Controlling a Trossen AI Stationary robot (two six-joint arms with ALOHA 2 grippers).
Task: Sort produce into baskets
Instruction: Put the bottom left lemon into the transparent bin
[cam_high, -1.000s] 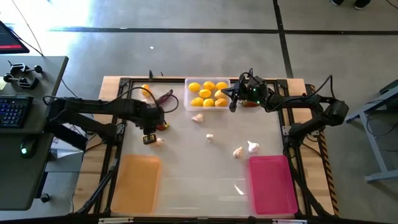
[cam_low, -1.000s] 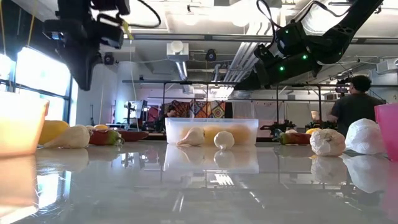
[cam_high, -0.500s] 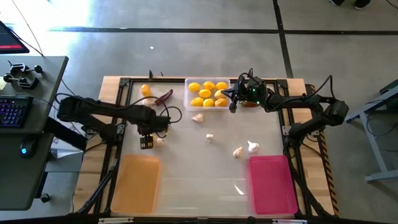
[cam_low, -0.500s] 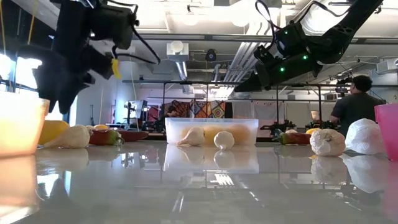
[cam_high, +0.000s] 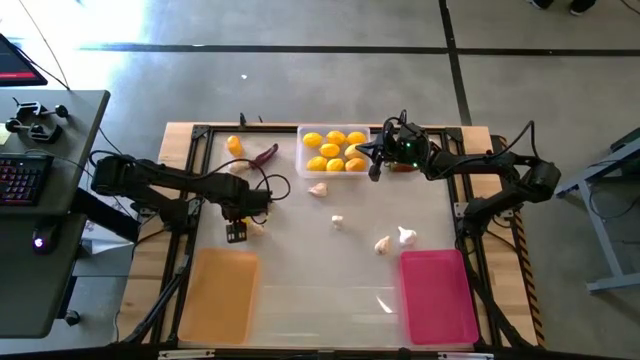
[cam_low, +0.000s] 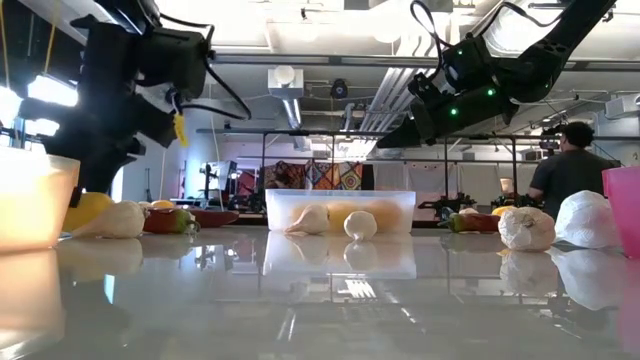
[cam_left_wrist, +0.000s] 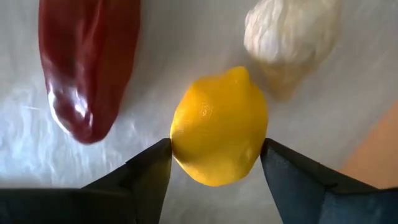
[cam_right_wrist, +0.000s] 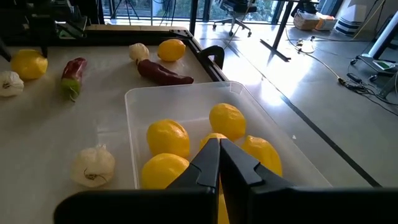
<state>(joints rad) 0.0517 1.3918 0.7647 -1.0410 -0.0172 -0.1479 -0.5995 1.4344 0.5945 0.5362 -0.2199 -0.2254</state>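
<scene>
- No text, label, brand, number or sign can be read in any view.
</scene>
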